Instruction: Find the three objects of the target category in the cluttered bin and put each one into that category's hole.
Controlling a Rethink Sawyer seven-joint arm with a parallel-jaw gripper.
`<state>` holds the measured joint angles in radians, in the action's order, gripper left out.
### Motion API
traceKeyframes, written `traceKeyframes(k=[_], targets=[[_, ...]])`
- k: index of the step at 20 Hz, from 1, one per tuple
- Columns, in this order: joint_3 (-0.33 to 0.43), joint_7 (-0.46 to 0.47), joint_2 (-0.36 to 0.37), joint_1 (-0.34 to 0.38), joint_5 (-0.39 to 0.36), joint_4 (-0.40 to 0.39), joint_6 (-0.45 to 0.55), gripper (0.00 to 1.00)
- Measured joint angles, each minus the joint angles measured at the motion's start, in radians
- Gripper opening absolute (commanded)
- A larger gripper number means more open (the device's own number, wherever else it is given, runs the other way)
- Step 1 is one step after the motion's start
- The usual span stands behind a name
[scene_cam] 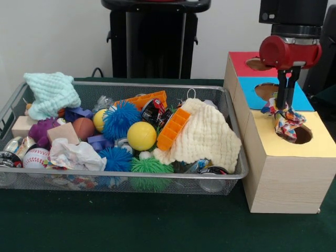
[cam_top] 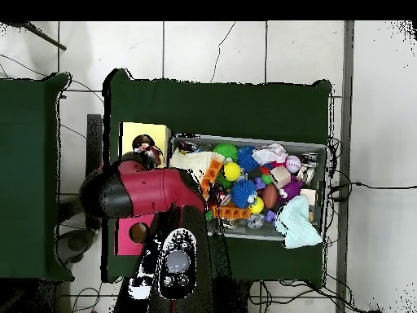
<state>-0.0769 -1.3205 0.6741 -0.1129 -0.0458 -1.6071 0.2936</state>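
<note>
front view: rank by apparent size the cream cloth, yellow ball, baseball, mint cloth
1. cream cloth
2. mint cloth, though it lies farther back
3. yellow ball and baseball: too alike to rank; the baseball is partly hidden

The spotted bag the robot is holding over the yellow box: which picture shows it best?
The front view. There the polka-dot bag hangs from the hand, dangling into the hole of the yellow-topped box. In the overhead view the bag is only a small patch beside the red arm, which covers only an edge of that box.
</note>
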Motion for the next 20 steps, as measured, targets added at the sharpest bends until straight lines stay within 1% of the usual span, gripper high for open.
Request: traceKeyframes(k=[6, 13, 20], targets=[[-0.028, 0.0, -0.007, -0.042, 0.001, 0.0, 0.0, 0.0], [-0.046, 0.0, -0.007, -0.07, 0.008, 0.0, 0.0, 0.0], [-0.07, 0.0, -0.006, -0.094, 0.045, 0.011, 0.0, 0.0]])
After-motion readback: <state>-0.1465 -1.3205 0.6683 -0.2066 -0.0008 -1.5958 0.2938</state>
